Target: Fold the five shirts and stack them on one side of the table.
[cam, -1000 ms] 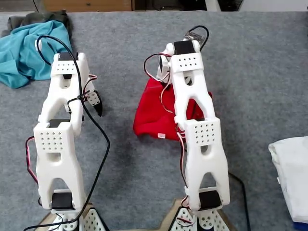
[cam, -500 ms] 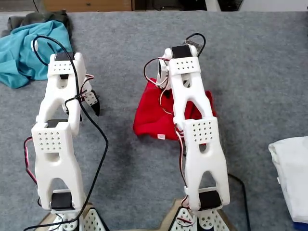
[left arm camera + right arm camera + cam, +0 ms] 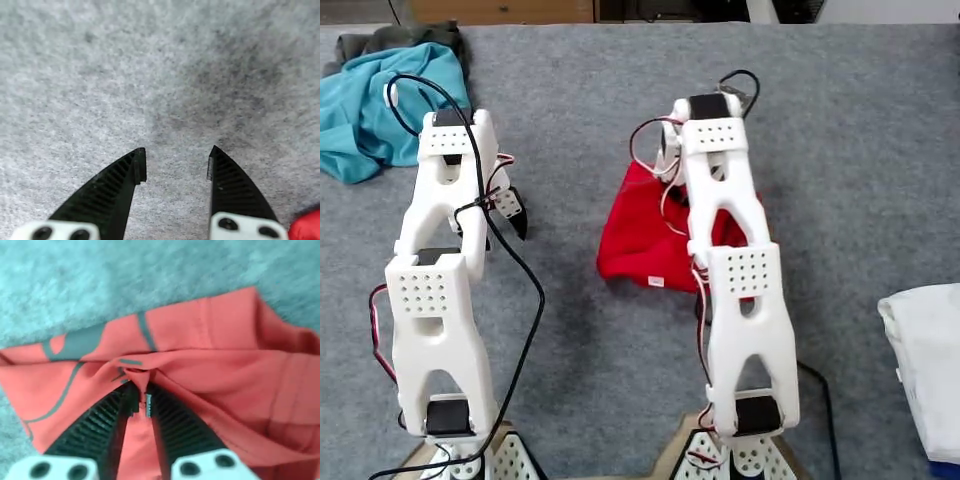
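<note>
Your right end effector (image 3: 140,390) pinches a raised fold of the red shirt (image 3: 642,240). Your left end effector (image 3: 176,164) is spread over the table (image 3: 150,60), just beside the shirt's left side.

Your desk (image 3: 840,150) has a grey felt top. A red shirt (image 3: 645,235) lies bunched mid-desk. Left of the red shirt and farther back, at the desk's corner, there's a teal shirt (image 3: 370,100) in a heap, with a dark grey-green garment (image 3: 380,38) touching its far side. Right of the red shirt and nearer the front edge sits a folded white shirt (image 3: 925,350), with a blue bit (image 3: 945,468) showing at its near end.
</note>
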### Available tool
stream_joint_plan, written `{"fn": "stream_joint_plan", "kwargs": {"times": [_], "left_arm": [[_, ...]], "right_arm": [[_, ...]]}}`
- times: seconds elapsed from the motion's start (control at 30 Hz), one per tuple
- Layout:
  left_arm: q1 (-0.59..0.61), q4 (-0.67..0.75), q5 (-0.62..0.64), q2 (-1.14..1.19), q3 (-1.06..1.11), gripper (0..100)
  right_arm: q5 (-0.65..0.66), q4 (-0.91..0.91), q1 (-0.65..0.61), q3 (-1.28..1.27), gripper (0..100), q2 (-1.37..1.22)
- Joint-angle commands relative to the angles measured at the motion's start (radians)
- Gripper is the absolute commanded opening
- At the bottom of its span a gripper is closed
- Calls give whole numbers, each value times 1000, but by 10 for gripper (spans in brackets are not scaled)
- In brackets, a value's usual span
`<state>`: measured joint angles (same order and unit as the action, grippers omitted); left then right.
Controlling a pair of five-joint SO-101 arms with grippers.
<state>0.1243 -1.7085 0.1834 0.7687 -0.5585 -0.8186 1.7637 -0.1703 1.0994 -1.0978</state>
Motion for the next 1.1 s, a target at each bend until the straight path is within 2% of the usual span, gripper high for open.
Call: {"fn": "stream_joint_plan", "kwargs": {"times": [0.0, 0.23, 0.57, 1.07], "left_arm": [[6, 8, -8, -59, -2, 211], [6, 8, -8, -59, -2, 211], [5, 8, -8, -59, -2, 211], [5, 8, -8, -59, 0, 211]], "right_arm": [[6, 21, 28, 44, 7, 137], [35, 23, -7, -209, 8, 340], [140, 18, 38, -671, 8, 713], [238, 20, 50, -987, 8, 928]]}}
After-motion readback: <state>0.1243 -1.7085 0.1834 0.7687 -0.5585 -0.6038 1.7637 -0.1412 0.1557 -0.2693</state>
